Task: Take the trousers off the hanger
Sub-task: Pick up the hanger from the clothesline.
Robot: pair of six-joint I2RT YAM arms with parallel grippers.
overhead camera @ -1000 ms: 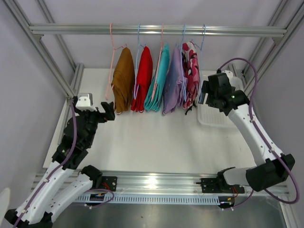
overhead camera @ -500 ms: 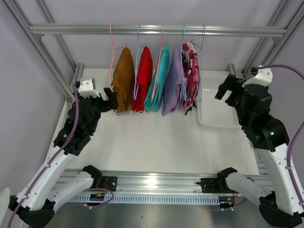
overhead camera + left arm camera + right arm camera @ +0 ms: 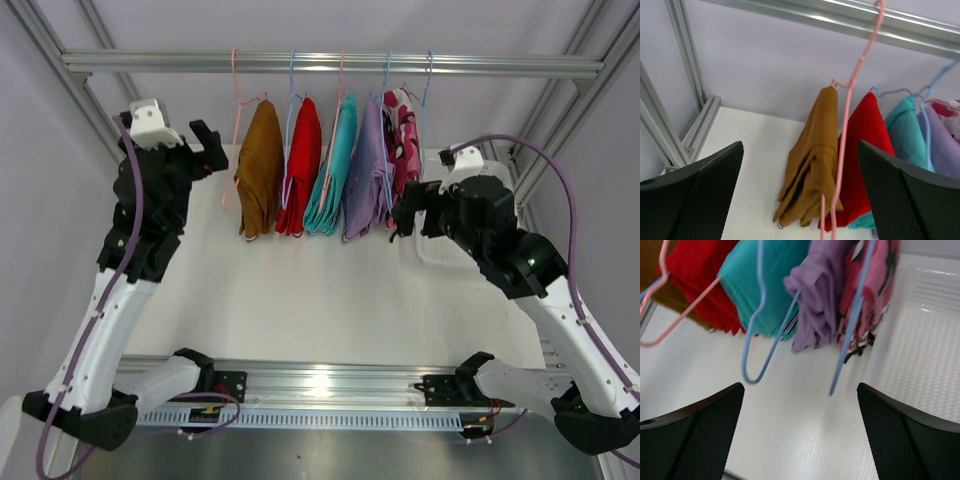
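Nothing is off yet: the mustard-brown pair (image 3: 260,165), red pair (image 3: 301,165), teal pair (image 3: 332,165), lilac pair (image 3: 365,170) and pink camouflage pair (image 3: 404,150) all hang on their hangers (image 3: 850,100) from the rail (image 3: 150,62), while the left gripper (image 3: 208,148) near the brown one and the right gripper (image 3: 406,216) beside the pink one both gape wide, holding nothing.

Five trousers (image 3: 331,170) along overhead rail (image 3: 150,62)
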